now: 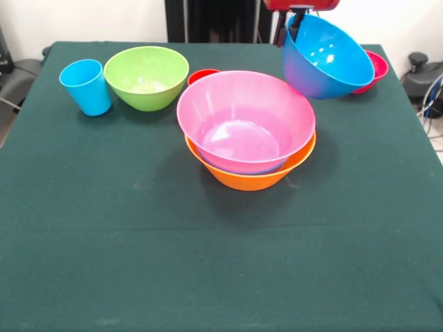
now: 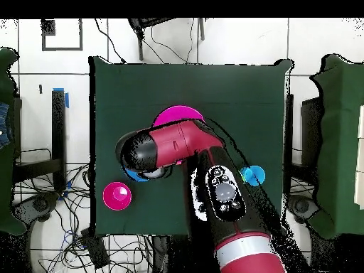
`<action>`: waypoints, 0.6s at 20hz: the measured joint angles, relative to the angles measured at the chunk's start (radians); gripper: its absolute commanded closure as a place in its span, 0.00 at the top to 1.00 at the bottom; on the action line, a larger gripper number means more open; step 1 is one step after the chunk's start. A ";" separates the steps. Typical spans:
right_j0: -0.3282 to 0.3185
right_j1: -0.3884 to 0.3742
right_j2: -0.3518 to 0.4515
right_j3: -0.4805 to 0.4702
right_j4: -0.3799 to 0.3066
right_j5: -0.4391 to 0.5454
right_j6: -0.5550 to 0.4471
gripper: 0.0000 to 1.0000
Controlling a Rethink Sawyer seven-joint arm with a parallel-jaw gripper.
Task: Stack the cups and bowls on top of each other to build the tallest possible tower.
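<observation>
Bowls and cups sit spread over the dark green bench [image 1: 221,263]. Near its middle stands the tower [image 1: 248,142]: the big pink bowl [image 1: 242,117] nests in the orange bowl [image 1: 257,178], whose rim shows around and below it. At the far right, a blue bowl [image 1: 325,57] hangs tilted, its mouth turned toward the camera, up against the gripper [image 1: 297,15], of which only the red and black end shows at the top edge; whether the fingers are clamped on the bowl's rim I cannot tell. Just behind that bowl, on its right, peeks the small red bowl [image 1: 374,69]. A red rim [image 1: 202,75], bowl or cup I cannot tell, shows behind the pink bowl, between it and the lime green bowl [image 1: 146,76], which stands upright on the left. The light blue cup [image 1: 86,86] stands upright just beside the green bowl, apart from it. From overhead, the red and black arm [image 2: 181,146] covers much of the bench, with the pink bowl showing past it.
</observation>
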 measured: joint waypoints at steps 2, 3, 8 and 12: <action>0.003 -0.006 0.000 0.000 0.000 0.000 0.000 0.00; 0.004 -0.008 0.000 0.000 0.000 0.000 0.000 0.00; 0.012 -0.020 0.000 -0.004 0.000 0.007 0.000 0.00; 0.012 -0.021 0.000 -0.017 0.000 0.029 0.000 0.00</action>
